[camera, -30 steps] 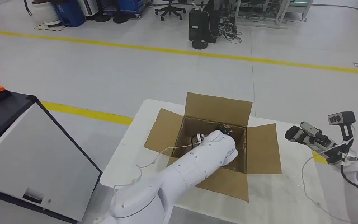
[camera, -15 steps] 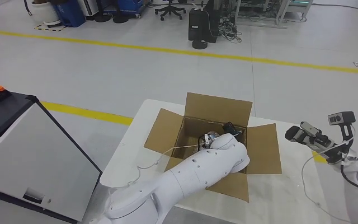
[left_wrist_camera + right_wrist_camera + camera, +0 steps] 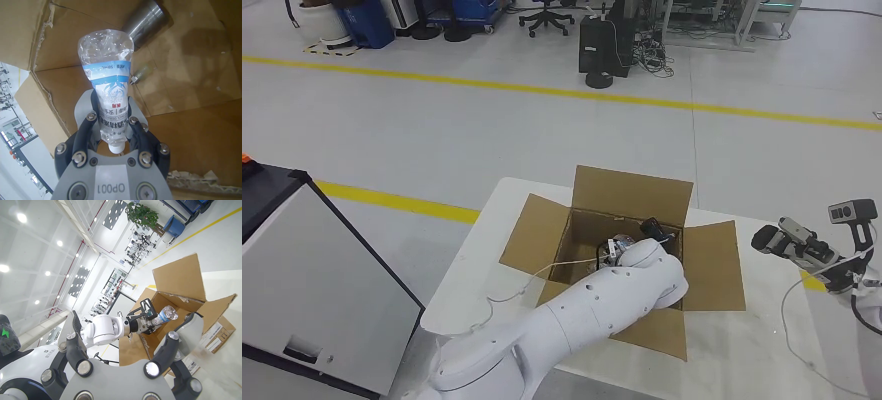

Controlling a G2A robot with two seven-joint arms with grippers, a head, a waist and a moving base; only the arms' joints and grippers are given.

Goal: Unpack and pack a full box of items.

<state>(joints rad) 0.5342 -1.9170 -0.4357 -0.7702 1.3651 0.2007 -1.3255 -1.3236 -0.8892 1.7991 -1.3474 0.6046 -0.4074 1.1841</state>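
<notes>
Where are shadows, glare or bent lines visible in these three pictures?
Left wrist view: a broad dark shadow lies on the floor of the box, and light glints on the clear bottle and the metal cylinder. Right wrist view: the ceiling lamps glare brightly, and the straight ceiling beams appear curved by the wide lens. Top view: even light, with the inside of the box shaded.

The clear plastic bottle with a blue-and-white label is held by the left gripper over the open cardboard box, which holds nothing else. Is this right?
Not the last part. In the left wrist view a shiny steel cylinder and a small metal fitting also lie in the brown cardboard box. The left gripper does hold the bottle.
</notes>
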